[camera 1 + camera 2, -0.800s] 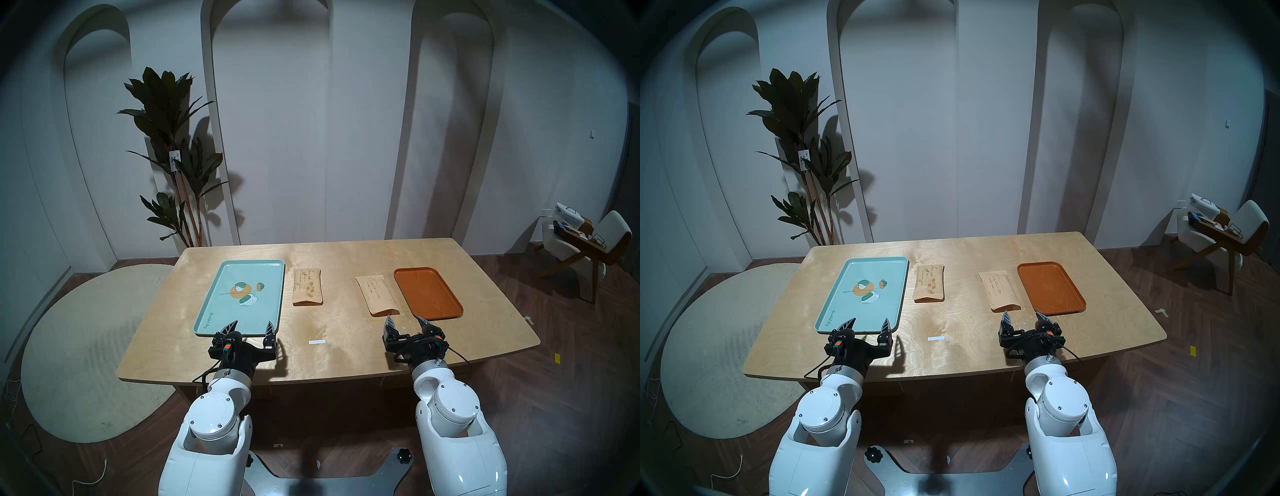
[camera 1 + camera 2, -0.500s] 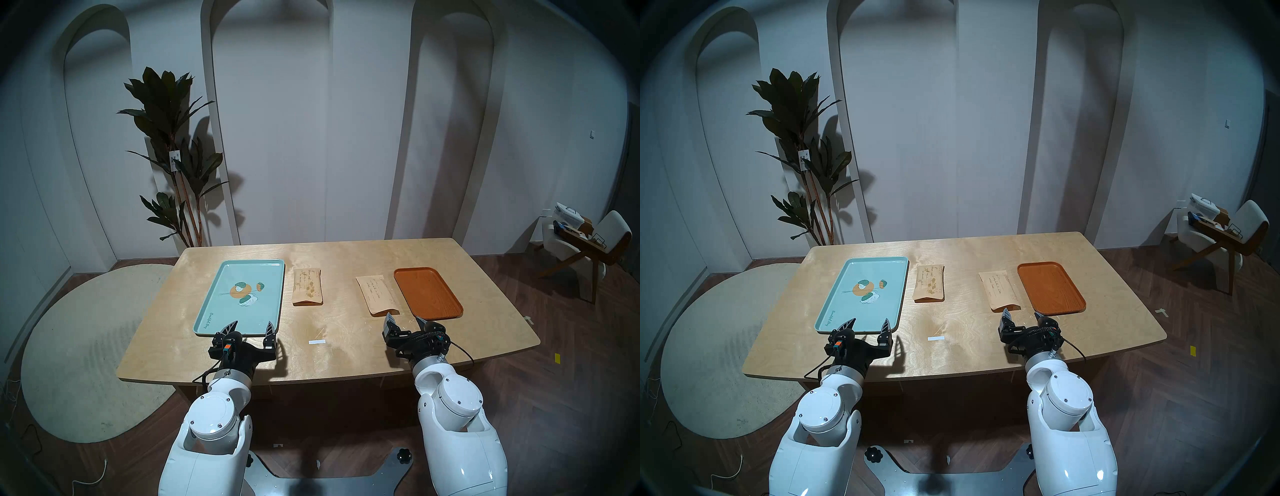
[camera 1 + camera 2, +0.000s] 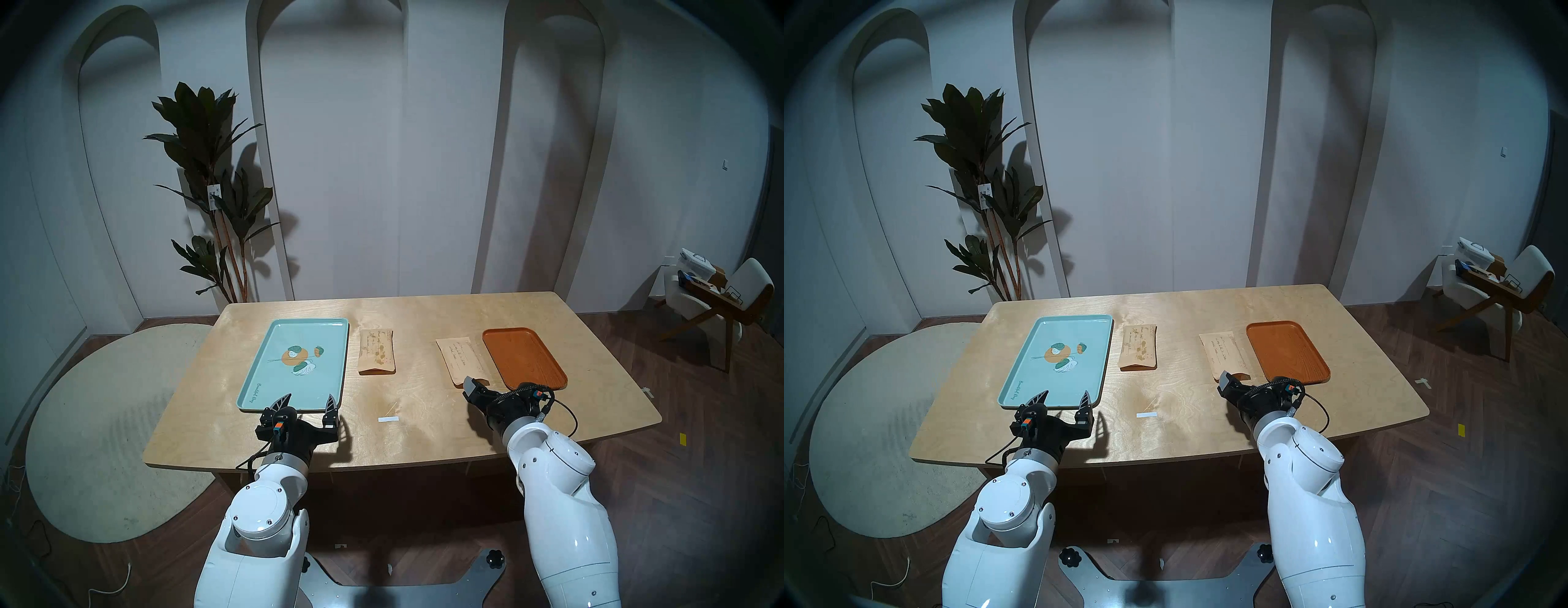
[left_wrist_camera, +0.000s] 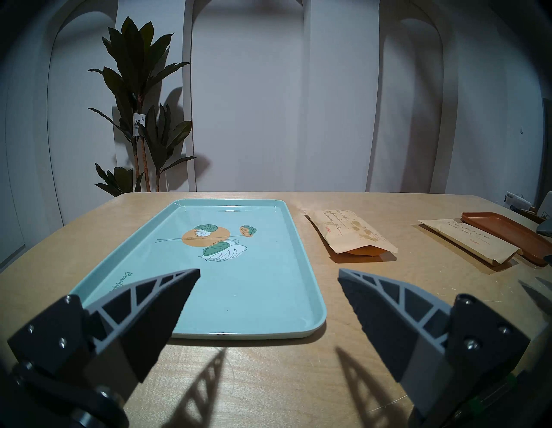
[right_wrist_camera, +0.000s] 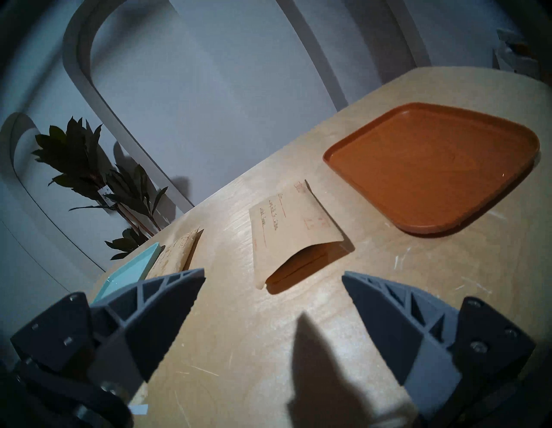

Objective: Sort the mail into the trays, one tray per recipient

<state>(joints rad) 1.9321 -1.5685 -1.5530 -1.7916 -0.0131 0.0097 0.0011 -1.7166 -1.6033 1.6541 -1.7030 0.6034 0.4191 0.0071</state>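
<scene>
The paler envelope lies on the table just left of the plain orange-brown tray. Its open end faces me. My right gripper is open and rolled to one side. It hovers just short of that open end without touching it. The darker blotched envelope lies right of the mint-green leaf-print tray. My left gripper is open and empty at that tray's near edge. Both trays hold nothing.
A small white tape strip lies on the wooden table between my arms. A potted plant stands behind the table's far left corner. A chair stands at the far right.
My right arm has reached forward and rolled its wrist, bringing the open gripper up to the paler envelope's near end. The left arm and all objects have not moved.
</scene>
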